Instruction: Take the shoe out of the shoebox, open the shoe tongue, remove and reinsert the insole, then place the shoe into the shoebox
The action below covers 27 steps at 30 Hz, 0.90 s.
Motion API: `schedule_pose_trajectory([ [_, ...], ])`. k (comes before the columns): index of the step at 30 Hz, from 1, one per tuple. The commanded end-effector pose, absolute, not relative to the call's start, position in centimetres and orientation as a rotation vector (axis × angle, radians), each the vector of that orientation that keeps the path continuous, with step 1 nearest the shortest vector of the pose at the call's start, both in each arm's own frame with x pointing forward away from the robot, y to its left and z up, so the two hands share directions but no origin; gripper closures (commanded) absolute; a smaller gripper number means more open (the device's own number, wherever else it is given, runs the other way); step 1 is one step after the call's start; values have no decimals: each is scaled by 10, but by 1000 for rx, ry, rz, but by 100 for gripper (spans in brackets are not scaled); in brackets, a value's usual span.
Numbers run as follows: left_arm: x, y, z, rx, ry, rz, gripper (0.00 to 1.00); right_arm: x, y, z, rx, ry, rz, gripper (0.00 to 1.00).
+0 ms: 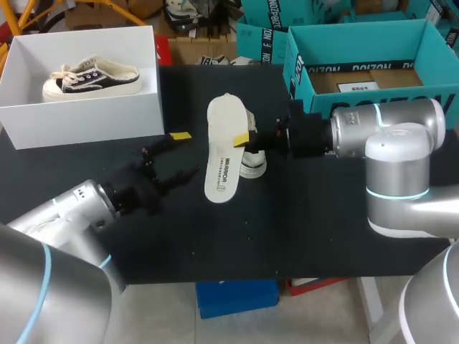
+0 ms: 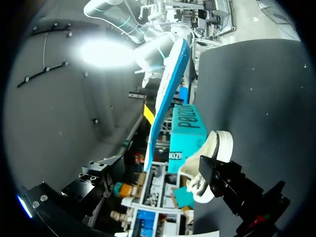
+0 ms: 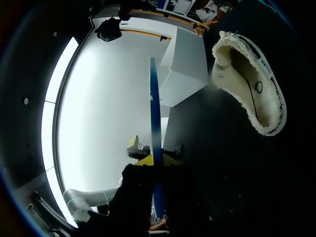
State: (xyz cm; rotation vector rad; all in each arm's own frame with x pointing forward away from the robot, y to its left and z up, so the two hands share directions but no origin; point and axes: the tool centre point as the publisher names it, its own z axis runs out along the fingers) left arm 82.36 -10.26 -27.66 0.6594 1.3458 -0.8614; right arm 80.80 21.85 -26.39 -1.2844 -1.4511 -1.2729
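From overhead: a black table [image 1: 323, 236] with a white shoebox [image 1: 86, 118] at its far left corner, a black-and-white laced sneaker [image 1: 90, 77] lying inside. Near the table's middle, a long white insole [image 1: 222, 154], clamped at one edge by the right gripper [image 1: 244, 140], which comes in from the right with a yellow tip set on the upper face. Just behind the insole and partly hidden by it, a white shoe [image 1: 252, 166] on the table, out of the box. Left gripper [image 1: 183, 154] raised beside the insole's left edge, fingers spread wide, holding nothing, apart from both insole and shoe. From the left wrist: the insole [image 2: 170, 84] edge-on, ahead of the spread black fingers and showing a blue underside (not visible from above). The white shoe [image 2: 210, 153] showing past one finger, only its pale rim and heel clear. From the right wrist: the insole [image 3: 154, 108] as a thin blue line running straight out from between the two yellow-tipped fingers, squeezed from both sides. Off to one side on the table, the white shoe [image 3: 256, 89] with its mouth turned to the camera and a fleecy lining, hidden overhead. Beyond the insole, a corner of the white shoebox [image 3: 185, 74]. Whether the insole's far end touches the table: not clear in any view.
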Motion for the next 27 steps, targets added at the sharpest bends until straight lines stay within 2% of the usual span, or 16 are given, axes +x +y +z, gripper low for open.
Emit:
schedule_pose_trajectory([
  [1,825,-118,-275,611,1346,-832,0,808,220,-264,-1287,-1451,-1273,100],
  [27,860,-160,-267,624,1337,-766,0,808,220,-264,-1287,-1451,-1273,100],
])
